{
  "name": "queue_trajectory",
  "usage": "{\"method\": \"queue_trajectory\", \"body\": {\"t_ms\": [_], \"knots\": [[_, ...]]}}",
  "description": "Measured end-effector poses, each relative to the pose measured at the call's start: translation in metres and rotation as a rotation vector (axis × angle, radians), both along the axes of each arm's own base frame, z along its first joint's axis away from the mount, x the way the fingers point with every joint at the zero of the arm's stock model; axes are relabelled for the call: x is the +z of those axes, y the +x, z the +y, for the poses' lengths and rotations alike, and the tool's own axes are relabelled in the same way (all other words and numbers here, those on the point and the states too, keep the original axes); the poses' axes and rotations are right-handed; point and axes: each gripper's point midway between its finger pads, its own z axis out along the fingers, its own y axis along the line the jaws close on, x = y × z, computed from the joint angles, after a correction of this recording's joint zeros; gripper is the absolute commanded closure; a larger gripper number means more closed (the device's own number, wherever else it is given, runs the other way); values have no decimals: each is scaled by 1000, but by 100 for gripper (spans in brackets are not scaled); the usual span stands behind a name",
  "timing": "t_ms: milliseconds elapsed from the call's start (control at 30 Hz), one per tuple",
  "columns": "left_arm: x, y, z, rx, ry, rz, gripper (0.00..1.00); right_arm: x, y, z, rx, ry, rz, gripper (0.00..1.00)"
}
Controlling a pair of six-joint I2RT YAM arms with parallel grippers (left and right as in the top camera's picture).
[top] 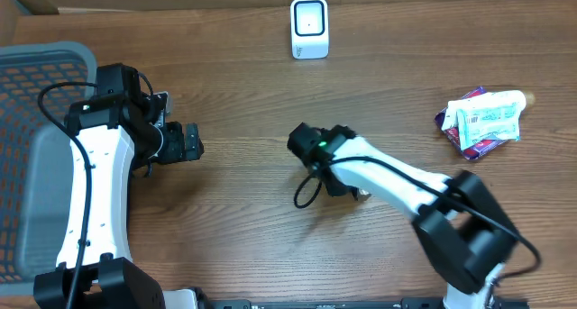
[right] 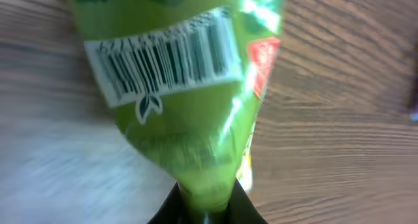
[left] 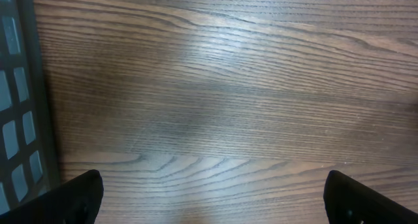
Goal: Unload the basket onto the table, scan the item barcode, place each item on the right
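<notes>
A green plastic packet (right: 189,113) with a white barcode label (right: 163,61) fills the right wrist view, its barcode facing the camera. My right gripper (right: 206,209) is shut on the packet's pinched lower end. Overhead, that gripper (top: 311,147) is over the middle of the table, and the arm hides the packet. A white scanner (top: 309,28) stands at the far edge, well beyond the gripper. My left gripper (top: 185,142) hovers at the left, open, with only bare wood between its fingertips (left: 78,198).
A grey mesh basket (top: 36,75) stands at the left edge; its wall (left: 16,119) shows in the left wrist view. At the right lies a pile of other packets (top: 482,120). A black cable (top: 306,192) loops under the right arm.
</notes>
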Motion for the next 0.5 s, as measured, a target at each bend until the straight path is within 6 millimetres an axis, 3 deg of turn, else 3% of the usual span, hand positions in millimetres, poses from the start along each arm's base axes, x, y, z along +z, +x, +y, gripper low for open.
{"method": "queue_trajectory", "body": {"t_ms": [200, 233, 300, 367, 500], "knots": [[0, 0, 0, 0, 0, 0, 0, -4, 1, -15, -5, -173, -35, 94], [0, 0, 0, 0, 0, 0, 0, -3, 0, -15, -1, -189, -43, 86], [0, 0, 0, 0, 0, 0, 0, -3, -1, -15, 4, -212, -51, 60], [0, 0, 0, 0, 0, 0, 0, -7, -7, -13, 10, -215, -32, 50], [0, 0, 0, 0, 0, 0, 1, -15, -23, -1, 47, -209, 25, 48]]}}
